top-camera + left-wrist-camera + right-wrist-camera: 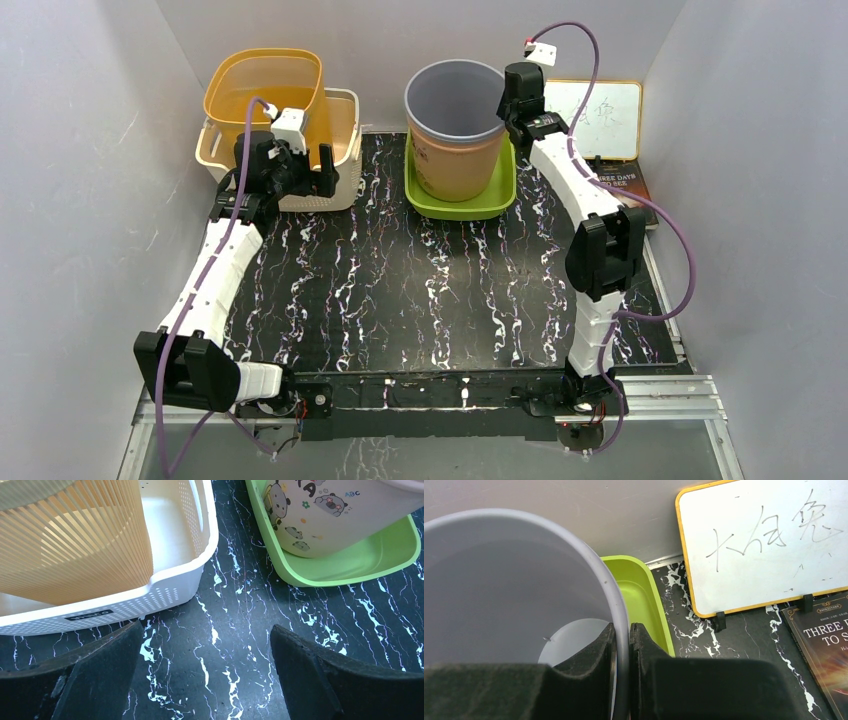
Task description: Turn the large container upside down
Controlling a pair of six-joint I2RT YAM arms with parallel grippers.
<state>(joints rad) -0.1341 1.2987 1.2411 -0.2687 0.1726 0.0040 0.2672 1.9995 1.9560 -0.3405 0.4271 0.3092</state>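
Nearest, the black mounting bar [440,392] anchors both arms at the table [400,300] edge. At the far side the large bucket [455,150] stands upright in a green tray [500,195].

Left wrist view: the left gripper [205,645] hangs wide open beside a white basket [165,592], apparently idle.

Right wrist view: the right gripper [622,635] pinches the bucket's rim, one finger inside and one outside, likely to tip it.
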